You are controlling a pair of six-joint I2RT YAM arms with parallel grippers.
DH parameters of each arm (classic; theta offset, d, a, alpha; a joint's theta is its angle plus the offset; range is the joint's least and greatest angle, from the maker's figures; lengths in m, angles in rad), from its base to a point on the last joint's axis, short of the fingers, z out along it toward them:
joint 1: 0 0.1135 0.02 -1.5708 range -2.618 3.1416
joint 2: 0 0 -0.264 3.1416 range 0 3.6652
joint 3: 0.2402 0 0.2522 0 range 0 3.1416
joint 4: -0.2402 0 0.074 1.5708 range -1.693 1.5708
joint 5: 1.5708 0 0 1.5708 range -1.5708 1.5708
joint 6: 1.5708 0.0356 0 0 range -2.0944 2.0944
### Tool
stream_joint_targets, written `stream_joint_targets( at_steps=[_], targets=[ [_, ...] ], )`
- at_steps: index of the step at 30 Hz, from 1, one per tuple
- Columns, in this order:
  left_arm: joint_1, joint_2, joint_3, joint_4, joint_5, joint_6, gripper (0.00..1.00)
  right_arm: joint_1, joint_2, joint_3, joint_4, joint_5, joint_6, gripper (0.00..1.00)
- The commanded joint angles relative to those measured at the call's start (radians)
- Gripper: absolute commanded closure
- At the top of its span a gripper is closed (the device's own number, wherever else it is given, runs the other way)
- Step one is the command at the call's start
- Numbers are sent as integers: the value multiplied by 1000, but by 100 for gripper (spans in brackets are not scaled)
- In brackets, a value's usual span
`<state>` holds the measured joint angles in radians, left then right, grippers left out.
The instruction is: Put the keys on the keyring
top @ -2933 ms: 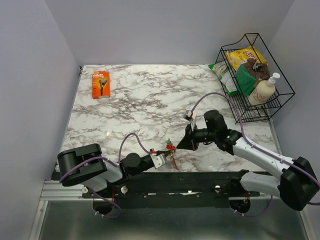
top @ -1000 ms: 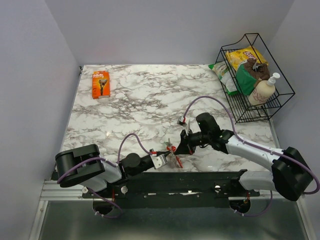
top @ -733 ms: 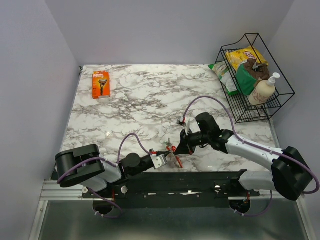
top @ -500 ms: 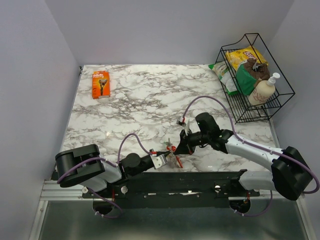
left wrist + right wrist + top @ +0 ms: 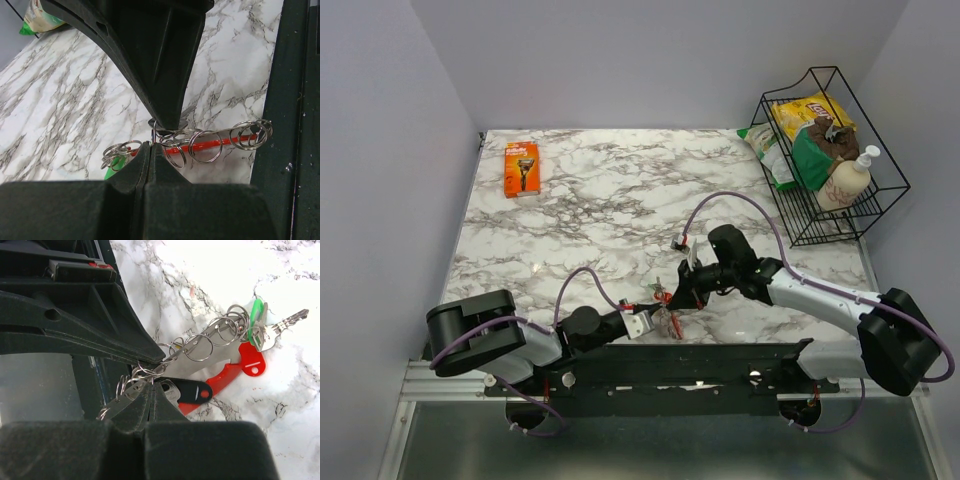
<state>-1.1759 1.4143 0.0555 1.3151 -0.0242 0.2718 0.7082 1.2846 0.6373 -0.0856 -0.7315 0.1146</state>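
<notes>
The keys (image 5: 666, 306) are a bunch of silvery split rings on a metal strip (image 5: 200, 347), with a red curved tag (image 5: 226, 379), a green head (image 5: 256, 315) and a black-headed key (image 5: 189, 390). The bunch hangs just above the marble near the front edge, between both grippers. My left gripper (image 5: 150, 145) is shut on one split ring of the bunch. My right gripper (image 5: 152, 386) is shut on another ring, its tip nearly touching the left one. The red tag (image 5: 210, 144) also shows in the left wrist view. I cannot make out the thin black keyring.
An orange razor box (image 5: 521, 168) lies at the far left of the marble table (image 5: 610, 200). A black wire basket (image 5: 810, 225) with snack bags and a pump bottle stands at the far right. The black front rail (image 5: 720, 360) runs just below the grippers.
My right gripper has moved left and down to the key bunch held by my left gripper. Over the last second both arms have hardly moved.
</notes>
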Motion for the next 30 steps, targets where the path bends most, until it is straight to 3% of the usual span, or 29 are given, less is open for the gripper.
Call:
stream_joint_targets(
  at_steps=[1, 14, 24, 30],
  targets=[
    [-7, -43, -212, 369, 24, 17, 100, 10, 10, 33, -19, 0, -12, 99],
    [-8, -83, -212, 355, 104, 13, 100, 10, 7, 33, -17, -29, -16, 99],
    [-7, -94, -229, 322, 89, 14, 100, 10, -114, 9, -2, -28, -20, 99],
    [-7, -123, -229, 312, 92, 17, 100, 8, -65, 2, 3, -25, -18, 99]
  ],
)
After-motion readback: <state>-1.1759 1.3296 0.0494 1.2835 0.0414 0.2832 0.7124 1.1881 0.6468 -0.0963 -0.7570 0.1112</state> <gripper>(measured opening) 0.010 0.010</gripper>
